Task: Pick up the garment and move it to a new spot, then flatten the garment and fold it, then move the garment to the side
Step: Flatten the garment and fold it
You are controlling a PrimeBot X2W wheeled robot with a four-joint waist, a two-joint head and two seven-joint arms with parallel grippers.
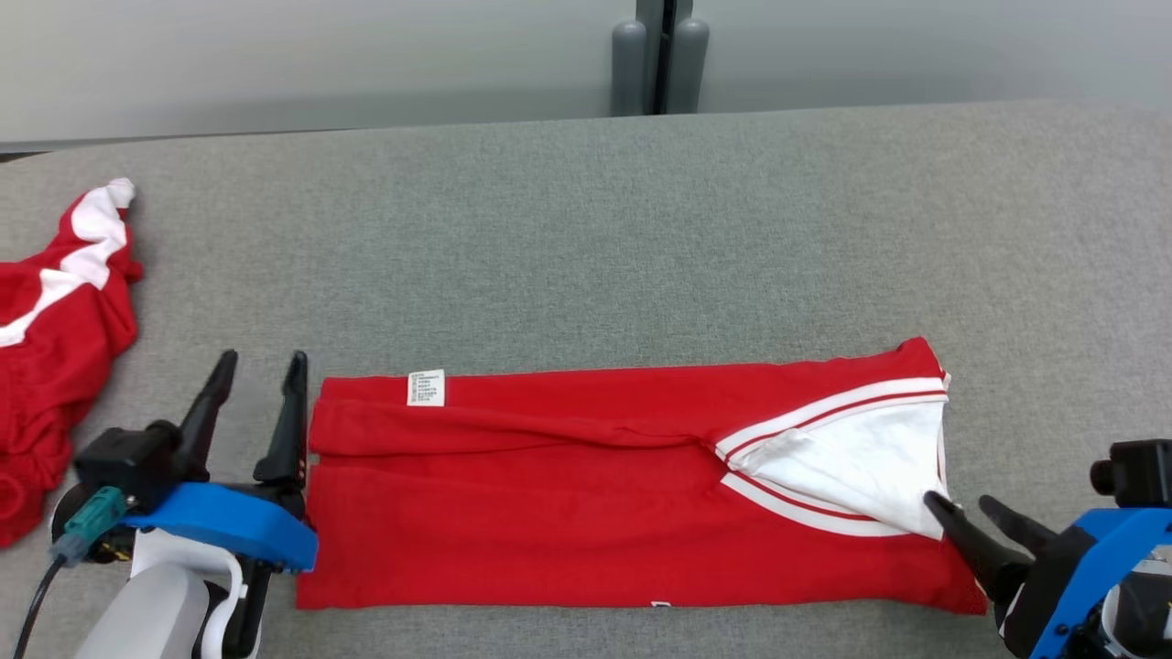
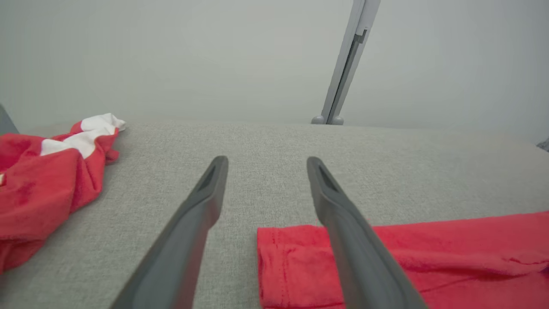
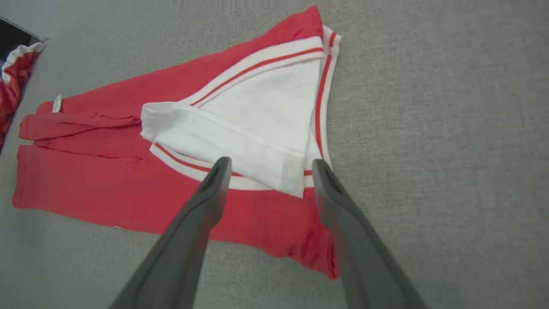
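Head view gives you the garment point(image 1: 549, 513) as a long red rectangle folded on the grey table point(image 1: 641, 229), toward the near side. Its long axis runs left to right. The neck end points right, where a white triangular panel point(image 1: 861, 458) edged with white-and-red striped ribbing lies open on top. The plain hemmed end points left. A lengthwise fold ridge runs along the far half of it.

A small white label point(image 1: 426, 387) sits near the far left corner. Its print is too small for you to read. The cloth looks like a soft knit, smooth with a few shallow creases, and the table covering is a coarse woven felt.

Your left gripper point(image 1: 262, 357) stands just beside the garment's left edge with its jaws apart and nothing between them. In the left wrist view one finger crosses over the garment's corner.

Your right gripper point(image 1: 958, 502) is at the near right of the garment, jaws apart and not clamped on it. Its tips are at the white panel's near corner, which lies between them in the right wrist view.

A second crumpled red and white cloth point(image 1: 55, 366) lies at the far left, well apart from the folded piece.
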